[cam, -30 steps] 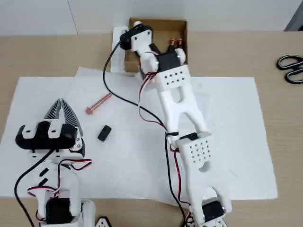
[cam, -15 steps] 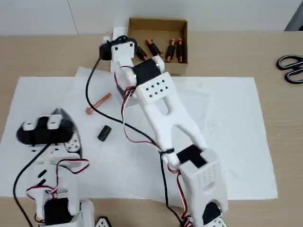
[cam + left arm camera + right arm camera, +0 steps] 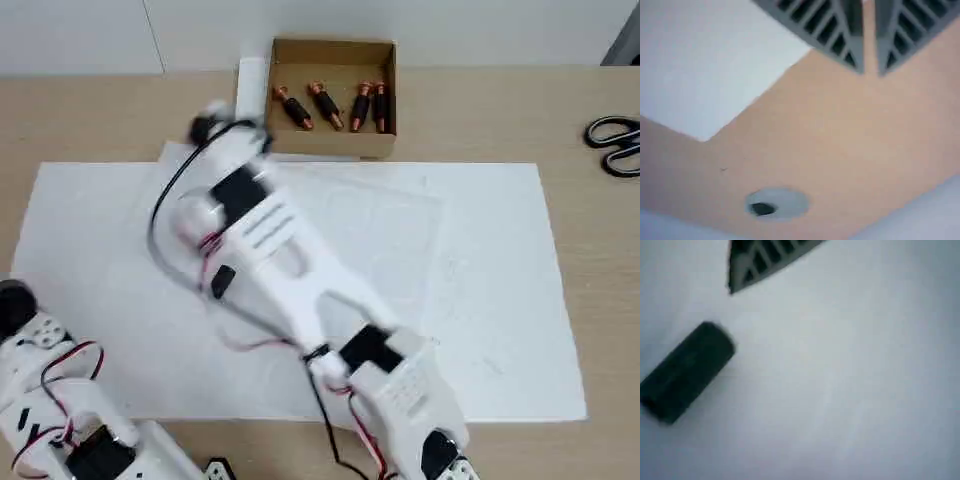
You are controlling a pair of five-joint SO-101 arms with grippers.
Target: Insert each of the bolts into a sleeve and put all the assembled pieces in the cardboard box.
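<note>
The cardboard box [image 3: 334,46] stands at the table's far edge with several copper bolts in black sleeves [image 3: 326,105] lying in it. A loose black sleeve [image 3: 221,282] lies on the white paper, partly under my right arm [image 3: 265,235], which stretches from the near right across the paper toward the box's left side. In the right wrist view the same sleeve [image 3: 685,372] lies flat on the paper, close beside the grey tip of my right gripper [image 3: 735,285]. My left gripper [image 3: 870,60] is shut and holds nothing, above bare table near a corner of the paper.
The white paper sheet [image 3: 480,270] covers most of the table. Scissors [image 3: 614,140] lie at the far right. My left arm [image 3: 50,410] is folded back at the near left corner. A round grey disc [image 3: 776,203] is set in the tabletop.
My right arm swung from the box leftward and down over the paper, and now covers the loose copper bolt. My left arm pulled back to the near left corner.
</note>
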